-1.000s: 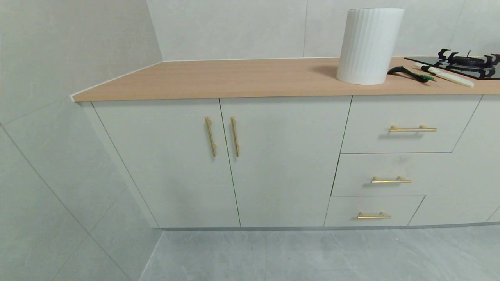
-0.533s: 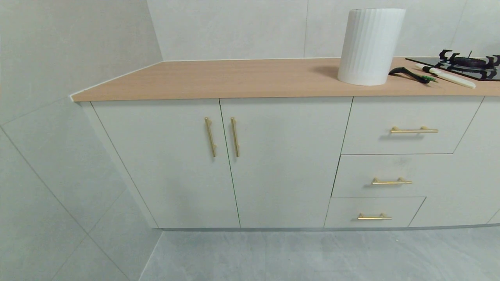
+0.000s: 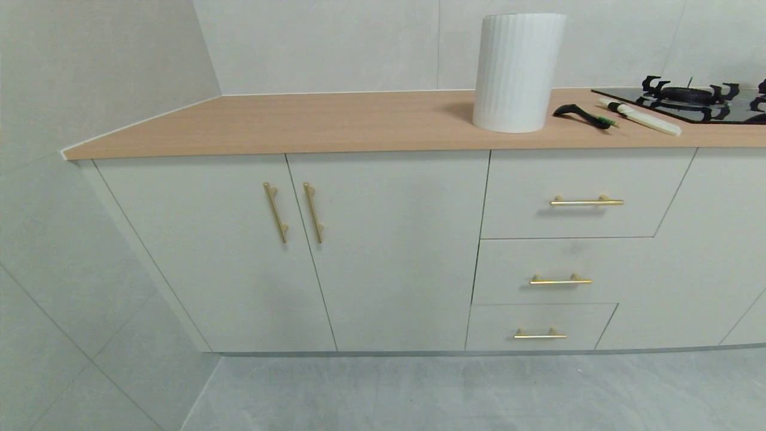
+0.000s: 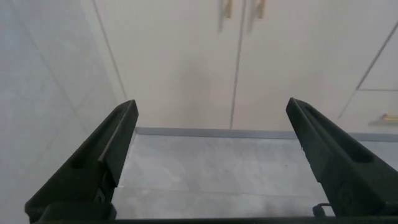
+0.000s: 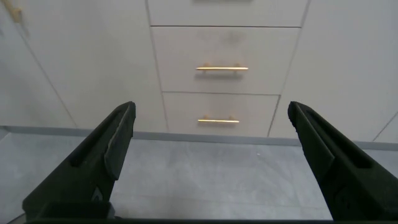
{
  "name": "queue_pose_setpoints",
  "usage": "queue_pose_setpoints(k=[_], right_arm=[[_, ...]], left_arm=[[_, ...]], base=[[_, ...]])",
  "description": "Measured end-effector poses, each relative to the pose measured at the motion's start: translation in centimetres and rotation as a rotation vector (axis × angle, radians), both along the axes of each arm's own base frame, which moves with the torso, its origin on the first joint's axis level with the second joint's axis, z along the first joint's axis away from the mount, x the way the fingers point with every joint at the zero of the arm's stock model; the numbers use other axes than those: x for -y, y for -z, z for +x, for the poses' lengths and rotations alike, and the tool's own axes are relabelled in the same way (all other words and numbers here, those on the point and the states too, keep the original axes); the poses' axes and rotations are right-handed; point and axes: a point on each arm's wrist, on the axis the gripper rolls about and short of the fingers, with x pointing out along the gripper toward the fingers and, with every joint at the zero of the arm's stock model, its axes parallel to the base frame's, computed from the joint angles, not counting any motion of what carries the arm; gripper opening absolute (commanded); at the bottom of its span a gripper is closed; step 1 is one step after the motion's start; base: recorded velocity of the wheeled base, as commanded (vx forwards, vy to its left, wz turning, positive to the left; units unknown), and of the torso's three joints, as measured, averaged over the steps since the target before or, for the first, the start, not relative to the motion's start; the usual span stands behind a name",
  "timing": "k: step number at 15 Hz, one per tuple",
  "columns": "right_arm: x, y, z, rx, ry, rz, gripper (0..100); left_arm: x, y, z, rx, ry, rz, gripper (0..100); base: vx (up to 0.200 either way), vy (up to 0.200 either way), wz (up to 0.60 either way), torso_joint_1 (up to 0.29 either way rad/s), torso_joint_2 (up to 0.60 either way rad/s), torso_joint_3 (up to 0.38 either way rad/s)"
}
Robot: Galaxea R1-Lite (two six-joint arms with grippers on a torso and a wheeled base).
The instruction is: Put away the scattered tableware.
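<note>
The tableware lies at the upper right of the head view, on the surface point(image 3: 299, 123): a black utensil point(image 3: 583, 115) just right of the tall white canister point(image 3: 517, 72), and a pale utensil point(image 3: 643, 118) just beyond it, near the hob point(image 3: 688, 102). The two are close together but apart. Both lie flat, their long axes slanting from upper left to lower right of the frame. Both grippers are released and hold nothing. The left gripper point(image 4: 211, 109) hangs low over the floor, facing the double doors point(image 4: 186, 56). The right gripper point(image 5: 211, 109) hangs equally low, facing the drawers point(image 5: 224, 59). Those drawers sit under the utensils, so the right arm looks the nearer one. The tableware is well above and to the right of both grippers, so an arm must rise before any grasp.
</note>
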Motion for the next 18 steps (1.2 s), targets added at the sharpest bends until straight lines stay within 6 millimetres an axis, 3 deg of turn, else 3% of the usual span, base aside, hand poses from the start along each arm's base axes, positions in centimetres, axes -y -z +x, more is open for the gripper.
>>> queue_pose_setpoints(k=[4,13,18], right_arm=[[0.00,0.00,0.00,0.000,0.000,0.001,100],[0.00,0.00,0.00,-0.001,-0.001,0.001,100],[0.00,0.00,0.00,-0.001,0.000,0.001,100]], left_arm=[[0.00,0.00,0.00,-0.001,0.001,0.003,100],[0.00,0.00,0.00,0.000,0.000,0.001,100],[0.00,0.00,0.00,0.000,0.001,0.001,100]], base=[[0.000,-0.200,0.00,0.004,0.00,0.006],[0.000,0.000,0.00,0.000,0.00,0.000],[0.200,0.000,0.00,0.004,0.00,0.001]])
